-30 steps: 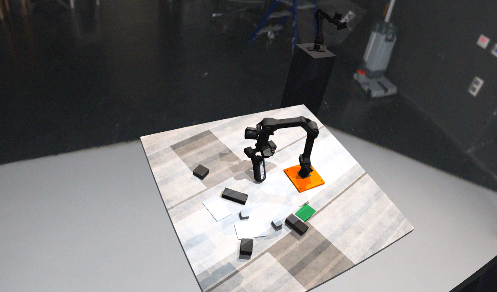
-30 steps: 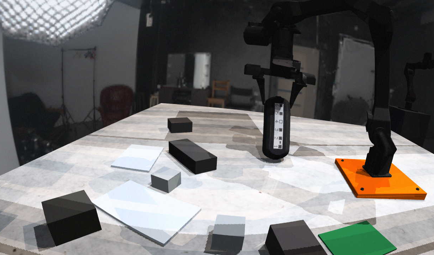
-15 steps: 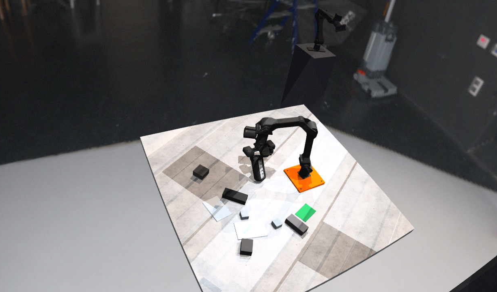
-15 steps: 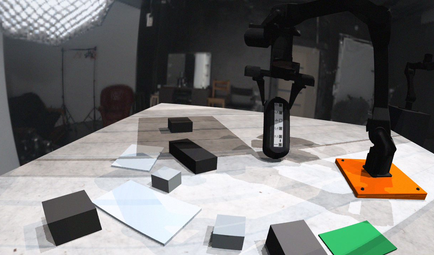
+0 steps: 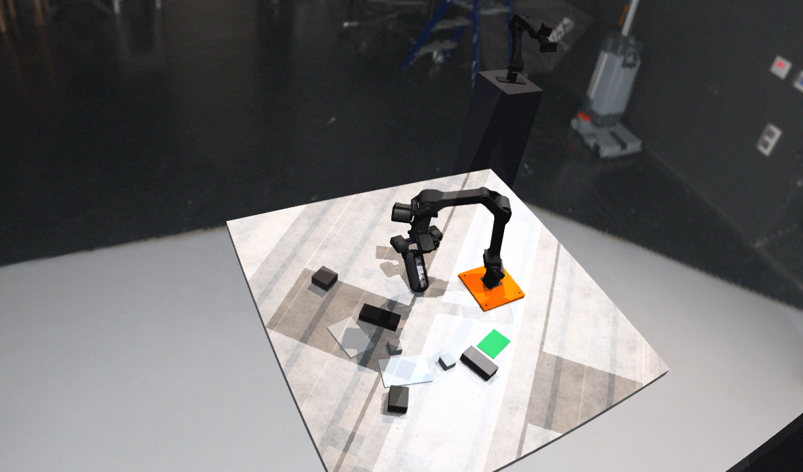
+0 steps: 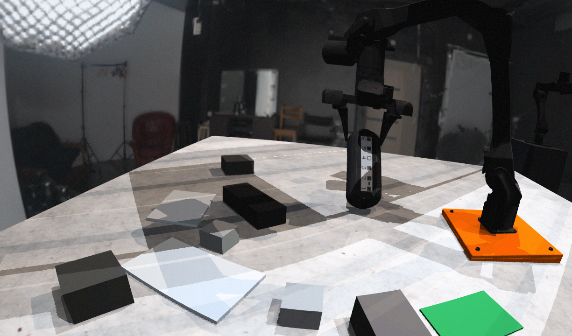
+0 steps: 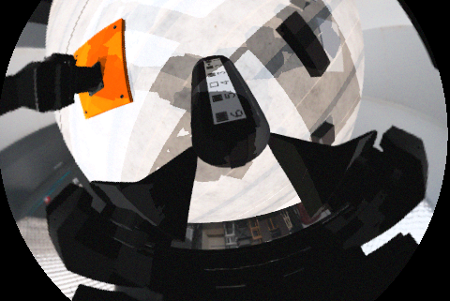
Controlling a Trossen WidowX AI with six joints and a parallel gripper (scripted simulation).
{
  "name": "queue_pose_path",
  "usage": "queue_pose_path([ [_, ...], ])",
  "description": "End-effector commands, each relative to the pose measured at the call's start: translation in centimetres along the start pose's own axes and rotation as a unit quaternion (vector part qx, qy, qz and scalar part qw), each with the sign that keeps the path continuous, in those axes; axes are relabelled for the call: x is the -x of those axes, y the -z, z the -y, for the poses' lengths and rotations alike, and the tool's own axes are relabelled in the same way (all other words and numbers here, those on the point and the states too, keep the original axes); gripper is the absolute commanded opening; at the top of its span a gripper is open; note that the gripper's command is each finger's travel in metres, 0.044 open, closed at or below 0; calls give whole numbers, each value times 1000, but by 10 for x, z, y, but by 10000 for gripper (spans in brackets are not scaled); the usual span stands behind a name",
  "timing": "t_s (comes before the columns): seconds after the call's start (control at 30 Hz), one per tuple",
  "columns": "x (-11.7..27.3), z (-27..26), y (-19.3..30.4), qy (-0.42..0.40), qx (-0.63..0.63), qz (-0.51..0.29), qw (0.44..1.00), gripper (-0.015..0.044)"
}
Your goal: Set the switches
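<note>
The dark grey controller unit [image 5: 417, 280] [image 6: 353, 175] [image 7: 202, 120] stands on end, its label side facing the exterior camera. My gripper [image 5: 417, 251] [image 6: 364, 141] [image 7: 232, 143] points down and is shut on the unit's upper end, one finger on each side. The lower end is at or just above the bench; I cannot tell if it touches. The label [image 6: 366, 163] [image 7: 220, 84] reads filled at 1, 2, 3, 5 and 6, and empty at 4. A small dash lies between squares 1 and 2. The switches face away and are hidden.
A long black block [image 5: 379, 316] [image 6: 254, 204] [image 7: 304, 43] lies nearest the unit. Other blocks, pale plates [image 5: 405, 370] [image 6: 191, 280] and a green plate [image 5: 493, 343] [image 6: 471, 313] lie toward the exterior camera. The orange base plate [image 5: 480, 299] [image 6: 459, 234] is beside the unit.
</note>
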State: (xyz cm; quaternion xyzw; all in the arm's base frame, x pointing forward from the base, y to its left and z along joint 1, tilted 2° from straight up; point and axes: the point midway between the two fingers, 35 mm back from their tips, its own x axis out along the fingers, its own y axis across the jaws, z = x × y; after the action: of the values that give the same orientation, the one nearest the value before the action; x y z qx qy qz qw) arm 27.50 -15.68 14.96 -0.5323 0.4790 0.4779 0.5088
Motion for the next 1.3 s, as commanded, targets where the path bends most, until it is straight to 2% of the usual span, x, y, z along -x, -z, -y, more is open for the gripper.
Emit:
queue_pose_path([
  [0.0,-7,0,-1,-9,7,8,1000,338],
  [1.27,-27,0,22,-9,7,6,1000,338],
])
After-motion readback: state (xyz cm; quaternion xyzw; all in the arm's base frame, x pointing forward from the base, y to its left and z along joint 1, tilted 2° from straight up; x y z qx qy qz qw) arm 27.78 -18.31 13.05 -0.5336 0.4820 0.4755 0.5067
